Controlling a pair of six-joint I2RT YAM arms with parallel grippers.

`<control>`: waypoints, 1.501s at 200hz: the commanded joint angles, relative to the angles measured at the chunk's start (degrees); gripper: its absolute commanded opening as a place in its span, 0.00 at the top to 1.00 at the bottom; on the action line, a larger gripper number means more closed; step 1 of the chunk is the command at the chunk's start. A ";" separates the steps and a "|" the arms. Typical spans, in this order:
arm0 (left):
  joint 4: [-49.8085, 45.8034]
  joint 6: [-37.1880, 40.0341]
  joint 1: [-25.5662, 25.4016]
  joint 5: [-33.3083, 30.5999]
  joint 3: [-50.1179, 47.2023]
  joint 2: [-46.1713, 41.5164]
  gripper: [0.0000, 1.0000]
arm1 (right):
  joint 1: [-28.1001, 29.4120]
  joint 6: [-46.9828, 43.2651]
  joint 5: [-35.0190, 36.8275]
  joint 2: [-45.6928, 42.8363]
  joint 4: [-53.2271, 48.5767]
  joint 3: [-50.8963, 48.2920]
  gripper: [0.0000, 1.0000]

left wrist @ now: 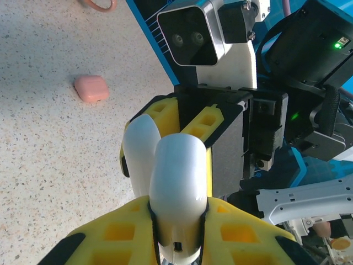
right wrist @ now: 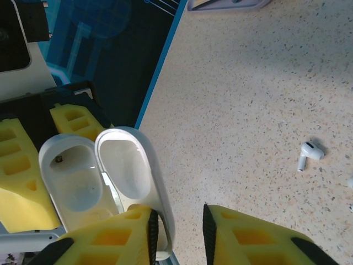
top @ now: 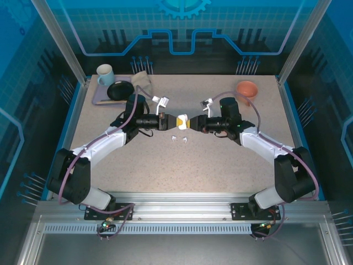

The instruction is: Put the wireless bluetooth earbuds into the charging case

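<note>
Item: white charging case (left wrist: 179, 171), lid open, held above the middle of the table (top: 220, 165).
Left end effector (left wrist: 177, 232): clamped tight on the case's lower body, yellow fingers on either side.
Right end effector (right wrist: 181, 232): partly open; the rim of the lid lies between its fingers, against one of them, and a gap shows beside the other.
Earbuds: one white earbud (right wrist: 307, 154) lies loose on the table; from above, small white pieces (top: 175, 138) sit just nearer the near edge than the case.
Pink block (left wrist: 91, 88): on the table, apart from both arms.
Far left corner: tray (top: 96, 101) with mug (top: 105, 74).
Far right: orange bowl (top: 246, 89).
</note>
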 commanded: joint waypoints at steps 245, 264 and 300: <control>-37.65 26.33 3.24 -8.17 17.00 -1.18 0.01 | 1.40 -38.48 22.49 6.51 -44.85 30.28 1.00; -44.49 31.41 3.22 -8.93 19.12 0.05 0.01 | 3.05 -44.71 25.36 8.13 -47.76 33.82 1.00; -52.01 37.21 3.27 -9.34 21.02 2.12 0.01 | 7.97 -52.79 31.99 11.34 -51.70 38.12 1.00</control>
